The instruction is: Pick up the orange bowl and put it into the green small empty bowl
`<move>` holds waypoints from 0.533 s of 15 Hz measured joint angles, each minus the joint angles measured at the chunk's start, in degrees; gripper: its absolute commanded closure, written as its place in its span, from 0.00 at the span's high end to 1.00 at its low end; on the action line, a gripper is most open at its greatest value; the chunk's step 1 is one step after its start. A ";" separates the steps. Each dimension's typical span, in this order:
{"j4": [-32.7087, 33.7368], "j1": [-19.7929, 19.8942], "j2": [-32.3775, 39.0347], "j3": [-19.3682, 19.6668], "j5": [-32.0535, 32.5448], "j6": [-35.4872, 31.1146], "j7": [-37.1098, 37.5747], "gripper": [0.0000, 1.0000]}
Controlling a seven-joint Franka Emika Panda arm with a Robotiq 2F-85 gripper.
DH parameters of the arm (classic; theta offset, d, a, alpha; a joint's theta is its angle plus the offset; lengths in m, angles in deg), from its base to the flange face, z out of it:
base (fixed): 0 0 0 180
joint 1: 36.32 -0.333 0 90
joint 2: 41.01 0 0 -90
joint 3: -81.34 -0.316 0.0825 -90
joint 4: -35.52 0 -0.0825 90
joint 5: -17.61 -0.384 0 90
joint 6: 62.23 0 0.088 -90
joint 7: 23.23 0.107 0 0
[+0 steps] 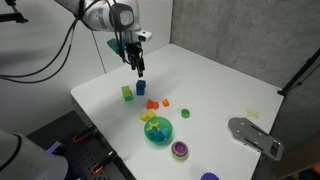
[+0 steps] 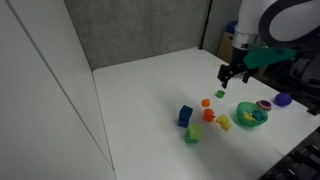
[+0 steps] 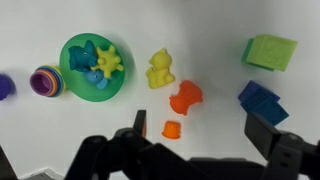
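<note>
The orange bowl [image 3: 171, 129] is a tiny round cup on the white table; it also shows in both exterior views [image 1: 165, 101] [image 2: 206, 102]. The green block [image 3: 270, 52], boxy and light green, stands beside a blue block [image 3: 262, 102]; it also shows in both exterior views [image 1: 127, 93] [image 2: 191, 134]. My gripper [image 3: 203, 130] is open and empty, held above the table. In the wrist view the orange bowl lies just inside one finger. The gripper shows raised in both exterior views [image 1: 140, 68] [image 2: 232, 75].
A redder-orange angular piece [image 3: 185, 97] and a yellow figure [image 3: 160, 69] lie near the orange bowl. A teal-green bowl [image 3: 72, 48] holds toys. A purple bowl [image 3: 45, 80] is beside it. A grey metal object [image 1: 255, 135] sits near the table edge.
</note>
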 measured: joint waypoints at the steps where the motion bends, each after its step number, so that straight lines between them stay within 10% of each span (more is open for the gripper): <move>1: 0.77 -0.09 1.60 0.80 0.56 -0.02 0.89 1.00; 8: 1.55 -1.59 4.04 2.83 1.17 -0.06 1.91 1.00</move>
